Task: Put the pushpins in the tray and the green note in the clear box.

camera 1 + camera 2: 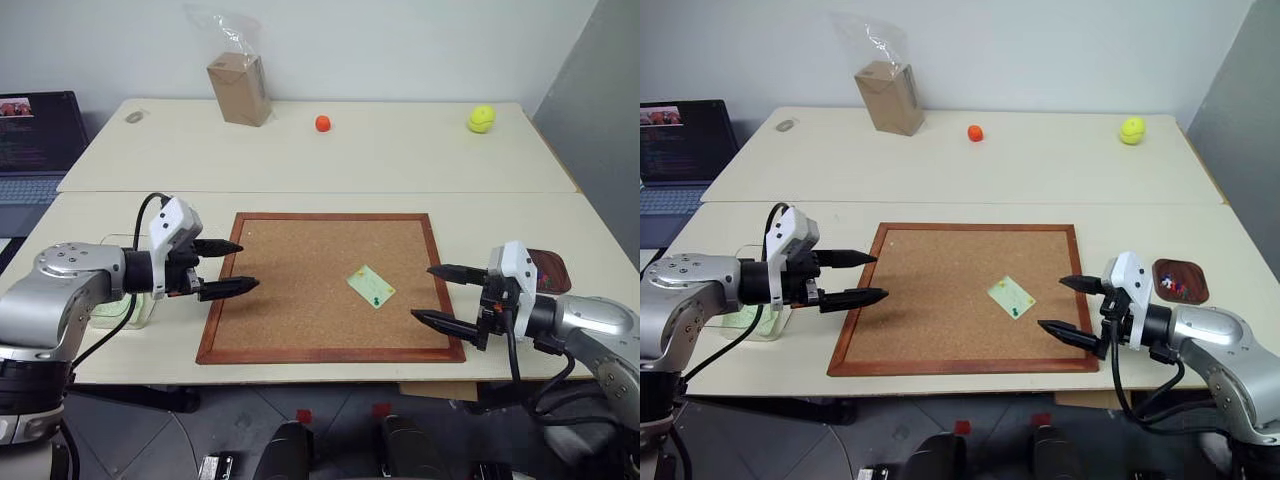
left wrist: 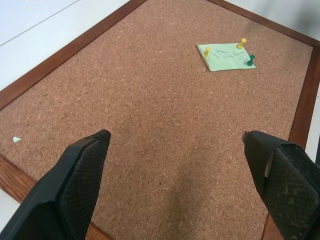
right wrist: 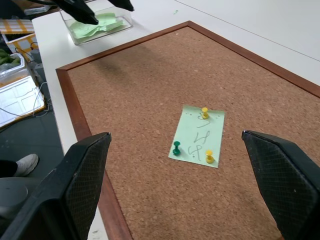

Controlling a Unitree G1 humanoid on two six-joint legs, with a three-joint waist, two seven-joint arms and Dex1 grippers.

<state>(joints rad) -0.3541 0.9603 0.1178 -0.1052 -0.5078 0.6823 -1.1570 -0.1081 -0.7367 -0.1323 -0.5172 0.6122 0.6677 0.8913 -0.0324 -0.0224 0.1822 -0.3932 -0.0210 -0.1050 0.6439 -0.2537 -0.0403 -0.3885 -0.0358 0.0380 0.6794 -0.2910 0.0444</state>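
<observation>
The pale green note (image 1: pixel 371 286) lies on the cork board (image 1: pixel 300 300), right of its middle. Three pushpins hold it down: one dark green (image 3: pixel 176 148) and two yellow (image 3: pixel 204 112). My left gripper (image 1: pixel 250 265) hovers open over the board's left edge, pointing right toward the note. My right gripper (image 1: pixel 421 292) hovers open over the board's right edge, pointing left at the note. The clear box (image 1: pixel 760 318), with green paper inside, stands left of the board under my left arm. The reddish-brown tray (image 1: pixel 1180 281) sits right of the board and holds a few small coloured pins.
On the far table stand a brown cardboard box under a plastic bag (image 1: pixel 239 88), an orange ball (image 1: pixel 322 123) and a yellow-green ball (image 1: pixel 481 119). A laptop (image 1: pixel 35 140) sits at far left. A seam runs between the two tables.
</observation>
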